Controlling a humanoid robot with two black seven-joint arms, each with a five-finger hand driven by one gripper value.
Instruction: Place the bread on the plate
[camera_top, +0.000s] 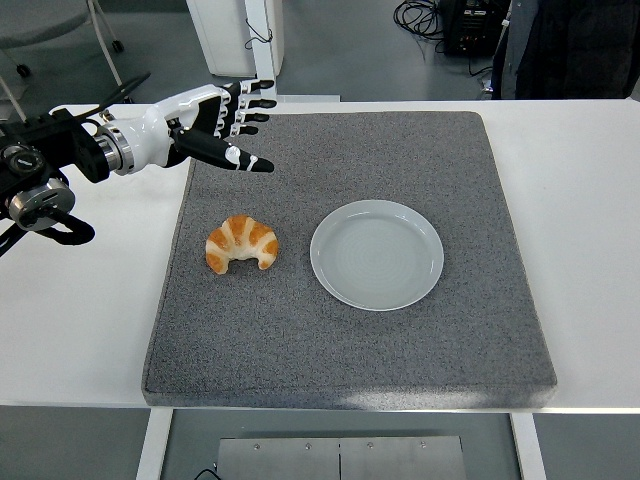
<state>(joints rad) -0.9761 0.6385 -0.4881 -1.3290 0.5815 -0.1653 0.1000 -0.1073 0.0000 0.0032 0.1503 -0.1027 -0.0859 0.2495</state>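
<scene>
- Bread: one croissant (243, 243) lies on the grey mat (350, 340), on the mat's left half, with its two tips pointing toward the table's near edge. Nothing touches it.
- Plate: one round, pale grey plate (377, 254) sits on the mat, just right of the croissant and apart from it. A strip of mat shows between the two.
- Mat: one square grey mat covers the middle of the white table (590, 200). Both task items rest on it.
- Left hand: one left hand (218, 124) reaches in from the left edge and hovers over the mat's far left corner, beyond the croissant and well apart from it. The fingers are spread and extended and hold nothing. The thumb points toward the mat's middle. Four fingers can be counted beside it, and their tips stand apart in this view.
- Left arm: the white forearm shell joins a black wrist and joint housing at the picture's left edge, above the bare table.
- Background: a dark-clad person (570, 45) stands at the top right, behind the table's far edge; only part of the clothing shows.
</scene>
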